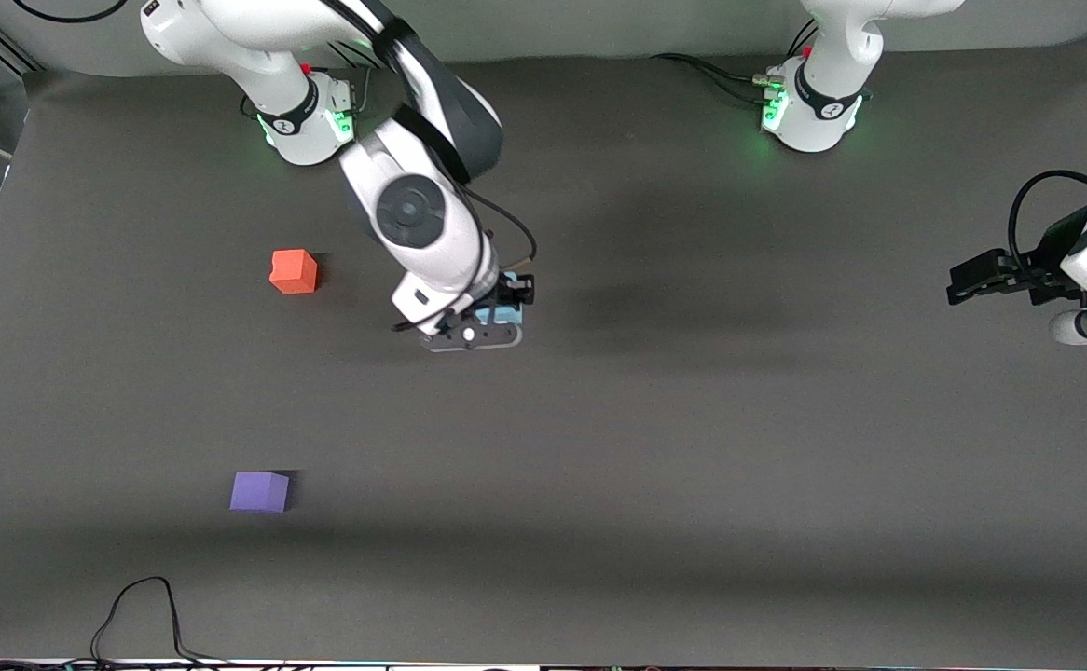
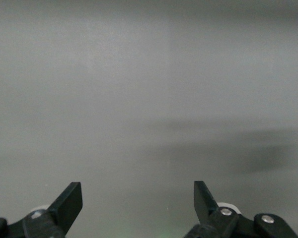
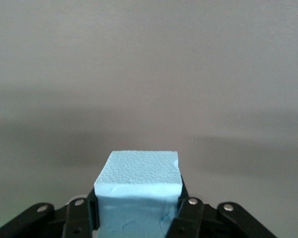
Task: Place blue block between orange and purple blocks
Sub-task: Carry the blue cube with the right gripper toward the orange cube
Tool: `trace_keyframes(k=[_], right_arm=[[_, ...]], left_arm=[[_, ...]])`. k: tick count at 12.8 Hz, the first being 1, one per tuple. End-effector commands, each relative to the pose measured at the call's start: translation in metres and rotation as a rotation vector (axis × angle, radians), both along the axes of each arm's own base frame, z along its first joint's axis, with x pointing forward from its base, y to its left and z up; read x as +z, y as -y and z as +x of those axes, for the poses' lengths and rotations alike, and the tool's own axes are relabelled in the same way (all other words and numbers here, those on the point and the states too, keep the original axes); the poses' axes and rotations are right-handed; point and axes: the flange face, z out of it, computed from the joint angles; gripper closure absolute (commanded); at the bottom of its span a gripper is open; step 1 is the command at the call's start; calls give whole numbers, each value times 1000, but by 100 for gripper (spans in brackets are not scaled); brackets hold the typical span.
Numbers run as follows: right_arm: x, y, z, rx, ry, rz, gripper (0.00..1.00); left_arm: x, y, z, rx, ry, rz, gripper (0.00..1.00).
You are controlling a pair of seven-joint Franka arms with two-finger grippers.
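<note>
Sky-blue foam, the blue block (image 3: 138, 191), sits clamped between my right gripper (image 1: 497, 315) fingers at mid-table. Orange block (image 1: 294, 271) and purple block (image 1: 259, 491) lie apart toward my right arm's end. My left gripper (image 2: 138, 208) waits, fingers spread. No readable writing.

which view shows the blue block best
The right wrist view: the blue block fills the foreground, clamped in the right gripper, top face plain. In the front view only a sliver of it shows under that gripper. The left wrist view shows none of it, only bare table past the open left gripper.
</note>
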Motion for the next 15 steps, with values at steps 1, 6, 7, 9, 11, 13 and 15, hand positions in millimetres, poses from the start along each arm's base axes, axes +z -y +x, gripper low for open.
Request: trace_keyframes(k=[1, 6, 7, 9, 11, 13, 15], right_arm=[[58, 14, 15, 25, -50, 59, 98], [147, 68, 15, 3, -44, 96, 98], [158, 81, 11, -3, -49, 83, 98], [163, 133, 20, 33, -45, 5, 98], [160, 189, 25, 35, -29, -87, 98], [149, 246, 31, 40, -38, -113, 98], [133, 309, 35, 59, -37, -92, 98]], left_arm=[[2, 1, -2, -18, 9, 11, 0], [2, 1, -2, -18, 9, 11, 0], [1, -1, -1, -15, 7, 11, 0], [1, 1, -1, -18, 7, 11, 0], [1, 0, -1, -16, 7, 11, 0], [1, -1, -2, -15, 6, 11, 0], [1, -1, -2, -15, 6, 11, 0]])
